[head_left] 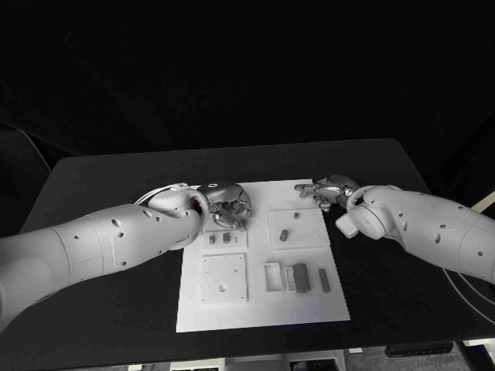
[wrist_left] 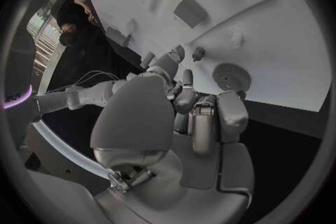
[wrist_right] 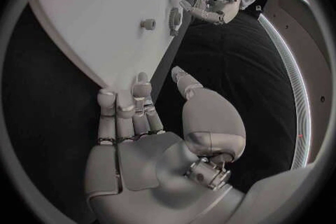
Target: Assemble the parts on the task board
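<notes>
With the left hand [head_left: 232, 209] curled empty beside the small grey toothed gear [wrist_left: 227, 75] on the white plastic task board [head_left: 315, 305] and the right hand's [head_left: 328, 192] fingers apart, a clumsy reach could knock the gear away.

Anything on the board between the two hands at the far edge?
In the head view, the stretch of task board between the left hand and the right hand is bare white; the nearest small part lies closer to the robot.

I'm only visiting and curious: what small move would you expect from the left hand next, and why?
Probably it closes its fingers on the gear. The left hand hovers at the board's far edge, fingers curled but holding nothing, the gear just past their tips. The right hand waits open at the other corner.
</notes>
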`<act>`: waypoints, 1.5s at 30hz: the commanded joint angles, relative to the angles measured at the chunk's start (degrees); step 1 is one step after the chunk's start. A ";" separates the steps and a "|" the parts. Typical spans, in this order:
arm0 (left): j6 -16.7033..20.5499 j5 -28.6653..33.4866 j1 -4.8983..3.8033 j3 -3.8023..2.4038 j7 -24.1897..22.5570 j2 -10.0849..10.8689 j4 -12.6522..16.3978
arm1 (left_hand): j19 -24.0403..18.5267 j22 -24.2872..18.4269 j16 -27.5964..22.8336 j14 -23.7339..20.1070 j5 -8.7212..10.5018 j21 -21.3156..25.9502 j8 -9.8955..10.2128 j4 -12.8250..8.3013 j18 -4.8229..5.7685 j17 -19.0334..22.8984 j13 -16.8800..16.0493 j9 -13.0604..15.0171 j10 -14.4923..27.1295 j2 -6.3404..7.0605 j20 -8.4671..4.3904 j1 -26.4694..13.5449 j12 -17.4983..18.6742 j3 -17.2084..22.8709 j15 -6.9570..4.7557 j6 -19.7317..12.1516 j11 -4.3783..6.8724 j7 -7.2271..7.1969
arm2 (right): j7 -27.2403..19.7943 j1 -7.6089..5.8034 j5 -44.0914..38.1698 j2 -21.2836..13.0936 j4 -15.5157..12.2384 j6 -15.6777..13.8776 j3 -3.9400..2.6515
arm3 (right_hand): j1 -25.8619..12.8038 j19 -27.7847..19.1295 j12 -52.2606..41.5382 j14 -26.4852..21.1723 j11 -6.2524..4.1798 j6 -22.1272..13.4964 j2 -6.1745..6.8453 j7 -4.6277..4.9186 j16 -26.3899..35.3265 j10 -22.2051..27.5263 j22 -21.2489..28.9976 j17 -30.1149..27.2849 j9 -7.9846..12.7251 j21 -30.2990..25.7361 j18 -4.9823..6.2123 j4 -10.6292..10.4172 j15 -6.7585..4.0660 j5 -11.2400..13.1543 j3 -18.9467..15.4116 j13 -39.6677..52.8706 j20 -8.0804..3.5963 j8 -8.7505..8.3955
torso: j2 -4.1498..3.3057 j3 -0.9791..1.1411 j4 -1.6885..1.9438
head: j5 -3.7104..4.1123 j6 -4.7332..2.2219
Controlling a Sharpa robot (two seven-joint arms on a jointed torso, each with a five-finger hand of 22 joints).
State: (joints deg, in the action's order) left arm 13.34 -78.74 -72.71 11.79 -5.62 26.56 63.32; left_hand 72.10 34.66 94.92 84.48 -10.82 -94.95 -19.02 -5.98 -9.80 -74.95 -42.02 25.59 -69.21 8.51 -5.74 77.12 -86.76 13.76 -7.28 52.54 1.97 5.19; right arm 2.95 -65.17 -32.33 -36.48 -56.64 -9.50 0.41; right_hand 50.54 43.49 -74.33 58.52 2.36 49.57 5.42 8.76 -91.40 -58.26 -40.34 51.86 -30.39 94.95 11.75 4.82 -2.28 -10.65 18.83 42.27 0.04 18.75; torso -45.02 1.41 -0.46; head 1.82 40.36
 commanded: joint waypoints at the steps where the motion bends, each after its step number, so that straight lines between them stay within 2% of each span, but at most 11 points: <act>1: -0.30 -1.35 0.04 -0.02 0.89 -0.27 -0.33 | 0.48 0.11 10.52 15.06 0.18 -9.61 0.26 0.02 -5.20 -20.71 -0.08 -0.06 -0.36 0.00 0.01 -0.55 -0.32 -0.38 0.01 -0.55 0.07 0.18 | -0.53 0.11 0.00 0.17 -0.04 0.16 0.06 | -0.41 0.04 0.27 -0.14 0.15 0.12 0.00 0.47 0.31 0.32 0.06 -0.06 0.10 7.22 1.58 -0.19 -0.45 -0.04 -0.10 -0.10 -0.11 -0.37 | -0.03 -0.02 -0.06 | 0.14 -0.06; 6: 0.38 -1.34 0.05 -0.03 1.50 -0.37 -0.88 | 0.64 0.24 10.55 15.25 0.11 -9.54 0.22 0.16 -5.20 -20.92 -0.13 -0.05 -0.39 -0.31 0.00 -0.67 -0.38 -0.40 0.00 -0.54 0.14 0.36 | -1.63 0.11 0.17 0.15 -0.12 -1.10 0.06 | -0.40 0.04 0.26 -0.15 0.15 0.12 0.00 0.47 0.31 0.33 0.06 -0.06 0.10 7.22 1.58 -0.19 -0.45 -0.04 -0.09 -0.10 -0.11 -0.37 | 0.03 0.01 0.09 | 0.38 -0.35; 15: 0.00 -1.34 0.05 -0.03 1.59 -0.32 -0.77 | 0.77 0.35 10.58 15.41 0.05 -9.47 0.17 0.25 -5.20 -21.09 -0.17 -0.03 -0.42 -0.61 -0.02 -0.64 -0.41 -0.32 -0.01 -0.49 0.20 0.53 | -4.73 0.07 1.25 -1.15 -1.89 -4.34 0.03 | 0.12 0.17 0.03 0.01 0.06 0.24 -0.48 0.44 0.20 0.05 0.01 -0.01 0.09 7.35 1.66 0.08 -0.48 -0.09 0.24 -0.06 -0.16 -0.26 | 0.09 -0.01 0.07 | 0.46 -0.37; 24: 0.21 -1.27 0.05 -0.05 1.53 -0.04 -1.38 | 0.82 0.40 10.53 15.31 0.00 -9.43 0.13 0.28 -5.20 -20.92 -0.19 -0.02 -0.41 -0.75 -0.03 -0.58 -0.42 -0.25 -0.01 -0.44 0.23 0.62 | -4.42 -2.38 0.03 -2.81 -3.39 -4.46 -0.02 | 0.44 0.28 -0.10 0.14 0.00 0.35 -0.65 0.42 0.12 -0.14 -0.02 0.02 0.08 7.43 1.71 0.28 -0.52 -0.10 0.40 -0.04 -0.18 -0.19 | 0.07 -0.02 0.10 | 0.45 -0.39; 28: 0.19 -1.19 0.05 -0.05 1.49 -0.10 -1.62 | 0.84 0.42 10.52 15.30 0.00 -9.42 0.11 0.29 -5.20 -20.90 -0.19 -0.02 -0.40 -0.77 -0.04 -0.57 -0.41 -0.24 -0.01 -0.41 0.24 0.66 | -4.41 -3.02 -0.09 -3.32 -3.86 -4.50 -0.03 | 0.48 0.29 -0.11 0.16 0.00 0.36 -0.64 0.42 0.11 -0.16 -0.02 0.03 0.08 7.44 1.71 0.30 -0.52 -0.09 0.41 -0.04 -0.19 -0.18 | 0.09 -0.01 0.06 | 0.50 -0.44; 31: 0.06 -1.15 0.14 -0.04 1.42 -0.38 -1.92 | 0.85 0.43 10.51 15.27 -0.01 -9.40 0.09 0.30 -5.20 -20.85 -0.19 -0.01 -0.39 -0.79 -0.04 -0.57 -0.41 -0.22 -0.02 -0.38 0.25 0.71 | -4.58 -3.16 -0.09 -3.60 -4.44 -4.39 -0.08 | 0.50 0.29 -0.12 0.17 -0.01 0.36 -0.64 0.42 0.11 -0.17 -0.03 0.03 0.08 7.45 1.72 0.32 -0.52 -0.09 0.41 -0.04 -0.19 -0.17 | 0.06 -0.03 0.04 | 0.50 -0.44; 38: 0.44 -1.13 1.09 -0.05 1.09 -0.89 -2.59 | 0.97 0.58 10.44 15.23 -0.07 -9.28 -0.17 0.40 -5.20 -20.73 -0.22 0.10 -0.31 -0.98 -0.06 -0.53 -0.37 -0.10 -0.02 0.09 0.33 1.07 | -4.64 -3.20 -0.09 -3.58 -5.54 -4.15 -0.14 | 0.74 0.42 -0.16 0.33 -0.07 0.50 -0.76 0.41 0.14 -0.32 -0.06 -0.02 0.05 7.55 1.76 0.47 -0.57 -0.09 0.54 -0.07 -0.21 -0.08 | 0.05 -0.02 0.06 | 0.53 -0.46; 45: 0.59 -1.13 1.33 -0.04 0.91 -1.45 -3.08 | 1.12 0.80 10.39 15.31 -0.30 -9.12 -0.60 0.43 -5.20 -20.76 -0.25 0.27 -0.22 -1.27 -0.10 -0.18 -0.31 0.28 -0.04 0.95 0.43 1.34 | -4.72 -3.20 -0.09 -3.53 -6.33 -4.27 -0.14 | 0.78 0.49 -0.12 0.43 -0.08 0.55 -0.83 0.42 0.19 -0.35 -0.08 -0.06 0.04 7.59 1.79 0.48 -0.60 -0.10 0.58 -0.12 -0.22 -0.04 | 0.05 -0.01 0.07 | 0.61 -0.30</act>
State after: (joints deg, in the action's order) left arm 13.59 -79.74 -71.46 11.75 -4.16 25.36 60.24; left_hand 72.72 35.41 94.92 84.37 -10.82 -94.95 -19.45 -5.54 -9.80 -74.92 -42.18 25.76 -69.40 7.71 -5.93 77.00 -86.97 13.81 -7.38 53.38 2.17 6.10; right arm -0.89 -68.35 -31.91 -40.04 -62.72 -13.95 0.30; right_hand 51.07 43.82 -74.33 59.07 2.35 50.20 4.89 8.79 -91.39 -58.26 -40.35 51.86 -30.35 94.96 11.75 5.15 -2.45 -10.65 19.16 42.22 -0.10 18.75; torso -44.97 1.38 -0.41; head 2.40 39.97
